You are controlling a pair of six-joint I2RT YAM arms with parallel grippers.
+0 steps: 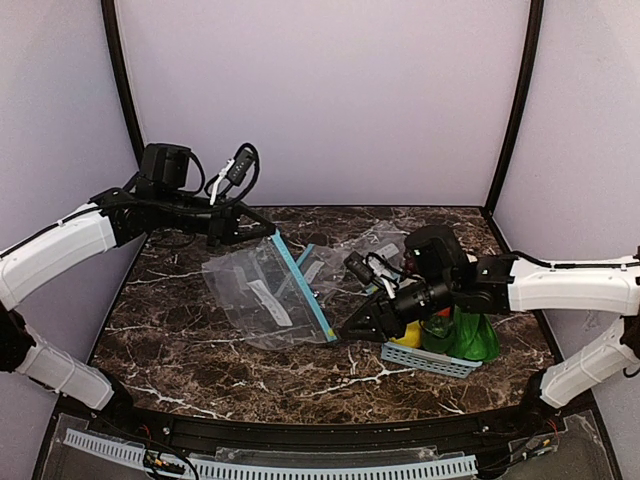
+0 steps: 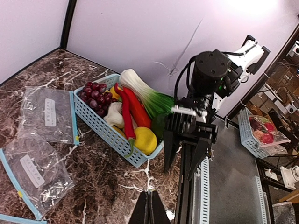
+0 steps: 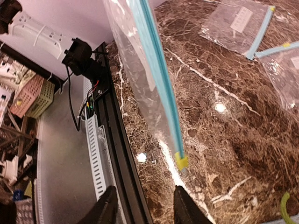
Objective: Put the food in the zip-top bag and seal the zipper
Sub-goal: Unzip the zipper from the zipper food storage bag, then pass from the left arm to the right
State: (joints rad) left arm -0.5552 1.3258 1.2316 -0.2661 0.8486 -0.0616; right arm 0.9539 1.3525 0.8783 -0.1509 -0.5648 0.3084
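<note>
The step in hand is preparing the zip-top bag (image 1: 255, 295), which has no food in it yet. It is lifted above the tabletop (image 1: 200, 370) by its zipper (image 1: 303, 288). This slants down from the left gripper (image 1: 258, 230), closed on the far end of the bag's edge, to a yellow end tab (image 3: 181, 161). The right gripper (image 3: 145, 201) waits just before this tab, its fingers parted and holding nothing. Next, I judge, it must catch one lip there and pull the mouth open.

I count four clear bags (three bags (image 2: 46, 114) lie flat) and one basket (image 2: 100, 126). All the food is in it, including one leafy vegetable (image 2: 145, 93) and two red tapered pieces (image 2: 138, 112). The cucumber I cannot make out.
</note>
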